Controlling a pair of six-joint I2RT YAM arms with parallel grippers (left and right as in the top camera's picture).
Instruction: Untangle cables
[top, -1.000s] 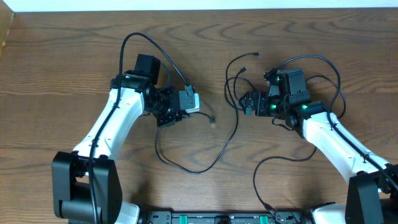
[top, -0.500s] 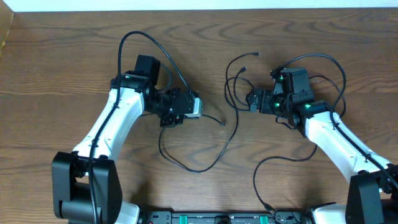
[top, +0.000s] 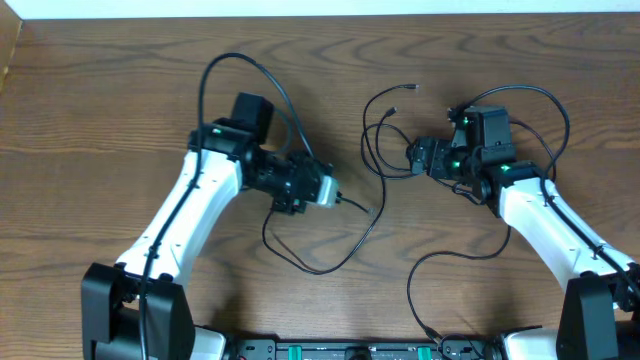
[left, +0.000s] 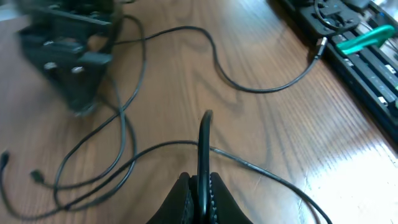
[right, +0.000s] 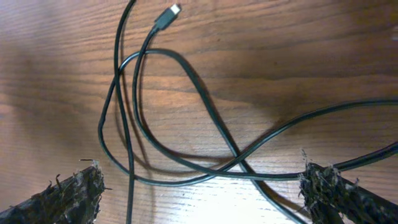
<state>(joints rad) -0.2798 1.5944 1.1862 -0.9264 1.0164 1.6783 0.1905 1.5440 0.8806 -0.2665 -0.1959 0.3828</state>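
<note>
**Overhead view: left arm just hauled its cable toward the middle**

Compared with a second ago, the left gripper (top: 335, 195) has swung right and toward the near edge of the table (top: 100, 100). The loop of black cable (top: 318, 272) trailing from it has shifted along with it. The right gripper (top: 413, 157) has backed off a little, up and to the right, and sits beside the bunch of cables (top: 381, 185). My read is that the left arm is carrying its strand toward the other cables. So the untangling is under way but nowhere near done, since strands cross in the middle.

In the left wrist view the gripper (left: 200, 186) is pinched tight on a black cable that pokes up between its fingers. In the right wrist view the gripper (right: 202, 177) is spread wide and holds nothing. It hovers over crossed strands, with a plug (right: 168, 14) lying near the top.

Hard-to-tell stuff:
- From overhead, the left pinch is buried under the wrist.
- The right arm is a blur in the left wrist view.
- One cable runs off the bottom edge, so its end is out of sight.
- I can't spot any white cable.
</note>
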